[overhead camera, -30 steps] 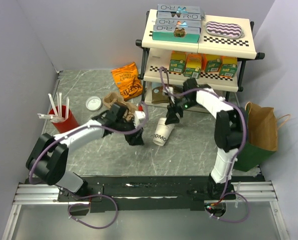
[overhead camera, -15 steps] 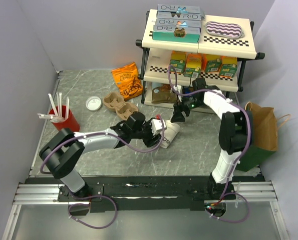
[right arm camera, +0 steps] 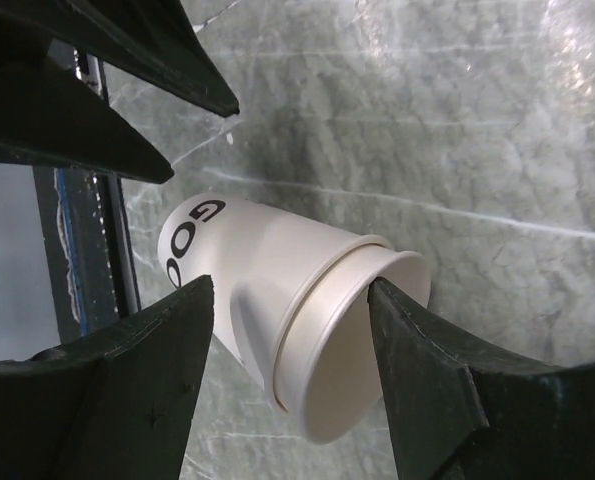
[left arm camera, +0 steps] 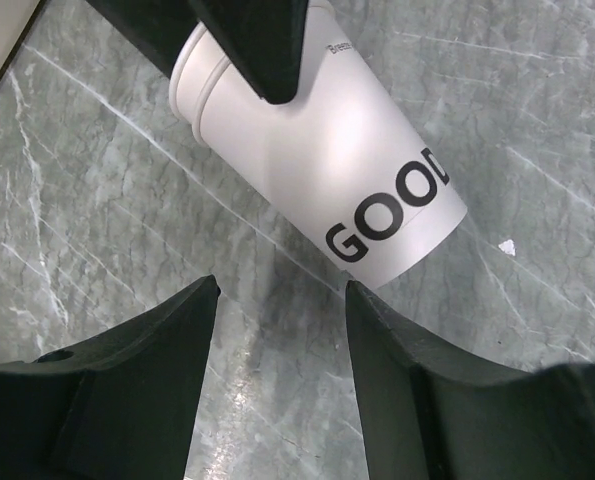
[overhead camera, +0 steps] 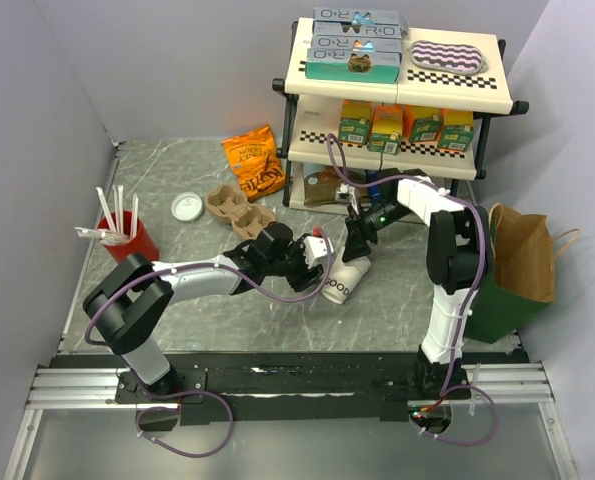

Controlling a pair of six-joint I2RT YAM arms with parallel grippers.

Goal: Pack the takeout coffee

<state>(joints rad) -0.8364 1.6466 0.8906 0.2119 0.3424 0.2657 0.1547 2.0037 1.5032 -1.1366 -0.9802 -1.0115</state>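
**White paper cup lies on its side between two grippers**

Top external: grey marbled table (overhead camera: 177, 300) carries the takeout coffee cup (overhead camera: 345, 282), tipped over near the middle, with its mouth toward the shelf rack (overhead camera: 397, 120) and its base toward the near edge. The left gripper (overhead camera: 319, 262) reaches in from the left, just beside the cup. The right gripper (overhead camera: 357, 243) comes down at the mouth end. Farther left, well apart from the cup, sit a round white lid (overhead camera: 187, 207) and a brown pulp carrier (overhead camera: 239, 208).

Left wrist: the cup (left arm camera: 327, 170), lettered "GOOD", lies slantwise with its rim at upper left. The left gripper (left arm camera: 282, 290) has its fingers (left arm camera: 167, 340) spread with bare table between them, the cup's base just past their tips. One black finger (left arm camera: 262, 45) of the other arm overlaps the cup near the rim.

Right wrist: the cup (right arm camera: 277, 290) shows its open mouth. The right gripper (right arm camera: 292, 290) has its fingers (right arm camera: 157, 360) set wide, one on each side of the rim end and close against it; whether they squeeze it cannot be told.
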